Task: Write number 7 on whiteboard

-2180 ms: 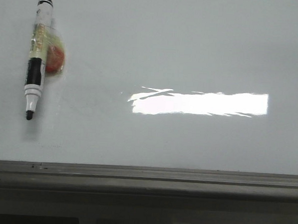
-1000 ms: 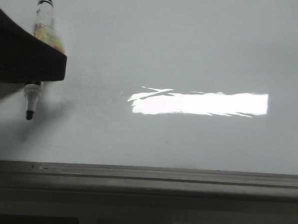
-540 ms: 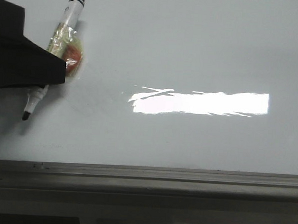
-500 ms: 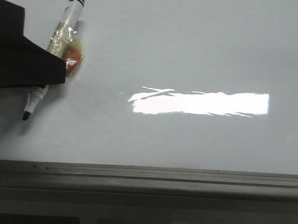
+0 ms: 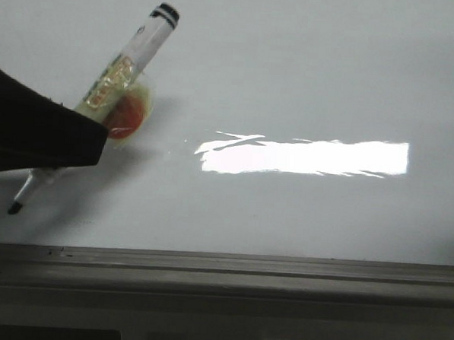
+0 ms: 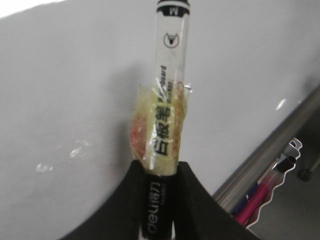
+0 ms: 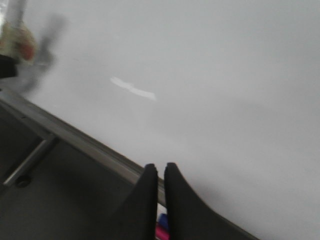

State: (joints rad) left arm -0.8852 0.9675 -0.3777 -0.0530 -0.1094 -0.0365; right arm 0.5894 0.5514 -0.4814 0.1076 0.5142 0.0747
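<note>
Glossy whiteboard (image 5: 308, 75) fills the scene, no number 7 drawn yet. At far left, a marker (image 5: 124, 66) is clamped in the left gripper (image 6: 159, 202), tip tilted down for writing. Right gripper (image 7: 160, 192) is closed, empty, held near.

Big blown-out glare patch (image 5: 304, 156) sits mid whiteboard (image 5: 309, 60), otherwise light is flat and greyish. Soft shadow under the left tool (image 6: 159, 200). Right wrist view is pretty blurry throughout.
</note>
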